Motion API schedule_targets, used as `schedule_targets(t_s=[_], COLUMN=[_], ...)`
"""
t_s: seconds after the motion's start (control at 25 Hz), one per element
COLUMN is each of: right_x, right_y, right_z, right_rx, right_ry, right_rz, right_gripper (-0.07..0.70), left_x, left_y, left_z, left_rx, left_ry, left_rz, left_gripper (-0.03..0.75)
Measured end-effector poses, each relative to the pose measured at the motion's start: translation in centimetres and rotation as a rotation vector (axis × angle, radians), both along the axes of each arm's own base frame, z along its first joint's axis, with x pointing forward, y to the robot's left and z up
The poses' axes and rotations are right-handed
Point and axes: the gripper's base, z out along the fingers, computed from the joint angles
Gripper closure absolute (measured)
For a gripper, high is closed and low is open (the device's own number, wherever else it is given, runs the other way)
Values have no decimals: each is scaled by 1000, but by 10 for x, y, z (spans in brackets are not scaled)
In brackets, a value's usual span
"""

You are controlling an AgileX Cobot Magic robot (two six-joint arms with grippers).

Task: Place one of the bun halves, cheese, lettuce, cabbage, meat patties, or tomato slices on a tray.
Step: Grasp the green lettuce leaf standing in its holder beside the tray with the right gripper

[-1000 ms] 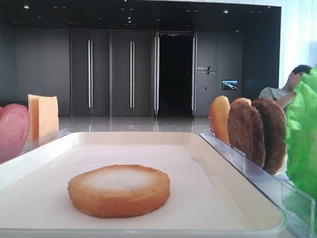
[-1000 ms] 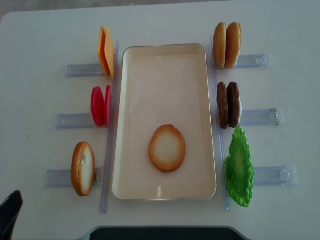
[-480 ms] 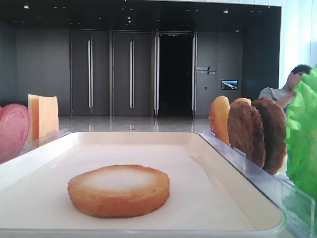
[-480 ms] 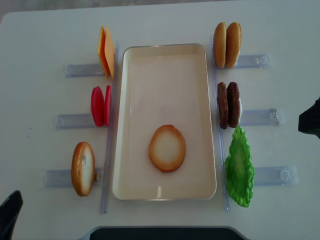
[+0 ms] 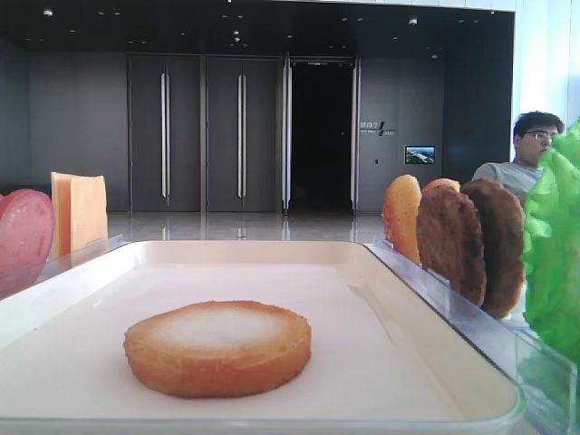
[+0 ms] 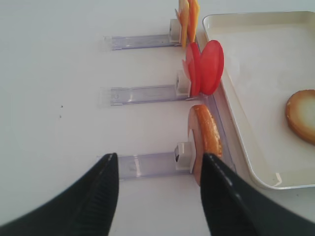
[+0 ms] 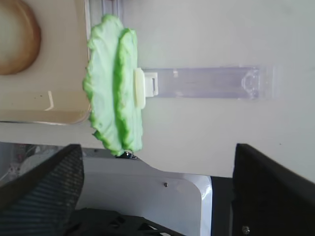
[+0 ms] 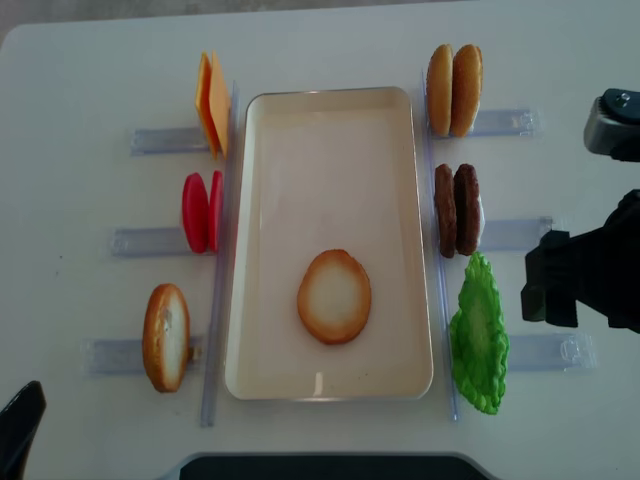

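Low front view: one bun half [image 5: 217, 348] lies flat in the tray [image 5: 54, 299], pale face up, near the front rim. Left side: tomato slice [image 5: 23, 236] and cheese [image 5: 80, 210] stand on edge. Right side: more bun halves [image 5: 402, 217], meat patties [image 5: 471, 245] and lettuce [image 5: 555, 258] stand upright in a row behind a clear rail [image 5: 471, 331]. Background: dark doors, a small wall sign too small to read, a seated person [image 5: 521, 159]. No gripper in this view.

Right wrist view: lettuce [image 7: 114, 113] stands on edge, long axis running up-down in the frame, clipped into a clear holder [image 7: 206, 82] on the white table [image 7: 236, 34]. Tray corner [image 7: 44, 105] and bun edge [image 7: 17, 42] at upper left. Right gripper [image 7: 157, 196]: both fingers spread wide at the frame's bottom corners, nothing between them, near but clear of the lettuce.

Left wrist view: left gripper [image 6: 157, 196] fingers apart, holding nothing, just short of the upright bun half [image 6: 205, 142] in its holder [image 6: 147, 164]. Tomato slices [image 6: 204, 68] and cheese [image 6: 187, 19] behind it; tray [image 6: 236, 113] to the right with the flat bun [image 6: 302, 115].

Top view: tray [image 8: 330, 150] long axis runs away from the robot; flat bun [image 8: 334, 296] in the near half. Right gripper [image 8: 555, 280] beside the lettuce [image 8: 478, 335], not touching. Left arm tip [image 8: 18, 435] at the bottom-left corner. No readable labels anywhere.
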Motion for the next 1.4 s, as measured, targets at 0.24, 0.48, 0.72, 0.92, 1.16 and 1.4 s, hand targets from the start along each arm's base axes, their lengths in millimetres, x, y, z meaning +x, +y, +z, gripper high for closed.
schedule_targets(t_s=[0.24,0.48,0.72,0.92,1.16,1.4], right_x=[3,7,16,23,26,26], right_y=[11,20,32,40,42,42], right_z=[-6,-9,-22,-32,-32,-32], right_rx=[-18,-2,-18,-21,-2,-4], right_ry=[-6,-27,16,36,5,4], right_rz=[25,39,64,86,92,98], right_gripper=[48,48,48,48,48,55], left_x=[0,0,0,0,0,0], left_y=[0,0,0,0,0,0], left_z=[0,0,0,0,0,0], left_rx=[0,0,0,0,0,0], left_ry=[0,0,0,0,0,0], left_rz=[0,0,0,0,0,0], left_gripper=[307,309,324,324,324,324])
